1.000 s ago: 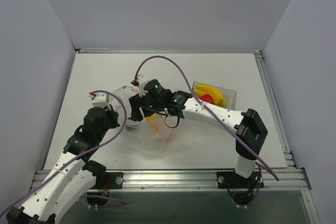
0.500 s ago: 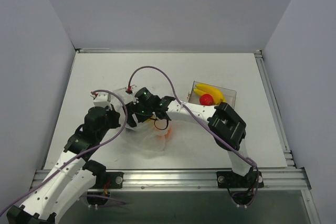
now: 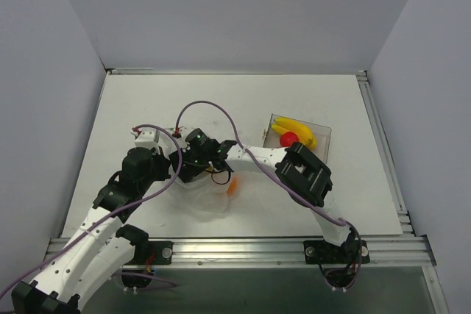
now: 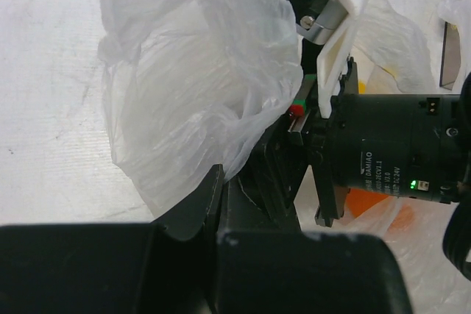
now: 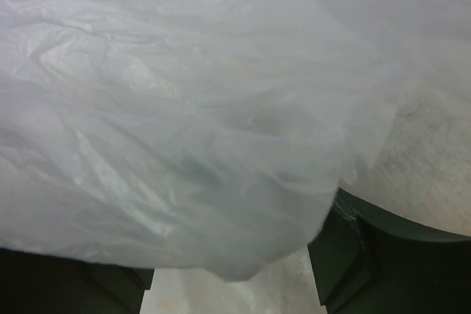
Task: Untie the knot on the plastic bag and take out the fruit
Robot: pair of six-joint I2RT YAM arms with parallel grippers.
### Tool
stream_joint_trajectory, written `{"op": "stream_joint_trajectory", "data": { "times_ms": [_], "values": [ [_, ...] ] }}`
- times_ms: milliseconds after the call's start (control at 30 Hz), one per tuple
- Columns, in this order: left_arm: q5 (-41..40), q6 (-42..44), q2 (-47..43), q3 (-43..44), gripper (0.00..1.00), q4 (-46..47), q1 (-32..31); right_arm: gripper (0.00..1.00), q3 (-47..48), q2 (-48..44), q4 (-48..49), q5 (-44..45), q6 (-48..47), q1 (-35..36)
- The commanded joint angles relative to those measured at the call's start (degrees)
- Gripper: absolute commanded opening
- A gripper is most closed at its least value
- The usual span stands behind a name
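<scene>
Fruit removal seems to be the step in hand. The left claw (image 4: 215,182) pinches tight on a fold of the plastic bag (image 4: 191,86), which lies near the front of the worktop (image 3: 147,101). The right claw (image 5: 228,259) stands wide, with film draped across it, and no knot shows. Next it probably needs to get under the film to the orange ball (image 3: 232,187) inside. Farther off, the clear box (image 3: 324,131) holds a banana (image 3: 296,129) and a red piece (image 3: 288,138).
</scene>
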Motion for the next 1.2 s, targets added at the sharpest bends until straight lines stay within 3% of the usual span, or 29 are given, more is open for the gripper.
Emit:
{"op": "stream_joint_trajectory", "data": {
  "times_ms": [0,33,67,167,367,700,1167],
  "values": [
    [2.17,-0.39,0.37,0.47,0.0,2.63,0.14,0.67,1.08,0.26,3.19,-0.79,0.27,0.41],
    [2.17,-0.39,0.37,0.38,0.0,2.72,0.14,0.61,0.91,0.0,3.28,-0.52,0.01,0.41],
    [1.91,-0.39,0.37,0.47,0.0,2.63,0.14,0.48,0.21,-0.35,3.19,-0.35,-0.08,0.32],
    [0.94,-0.3,0.02,0.38,0.0,2.63,0.14,0.29,-1.55,-2.89,3.19,0.88,-0.69,-0.03],
    [-0.99,-0.3,-0.86,0.38,0.0,2.19,0.23,0.11,-6.82,-10.36,2.93,5.09,-2.54,-0.39],
    [-3.54,-0.48,-1.83,0.38,0.0,1.58,0.23,0.1,-10.52,-23.19,0.55,13.89,-7.11,-0.47],
    [-4.69,-0.66,-2.09,0.56,0.0,1.14,0.23,0.1,-11.75,-40.68,-1.73,19.67,-9.83,-2.66]
  ]
}}
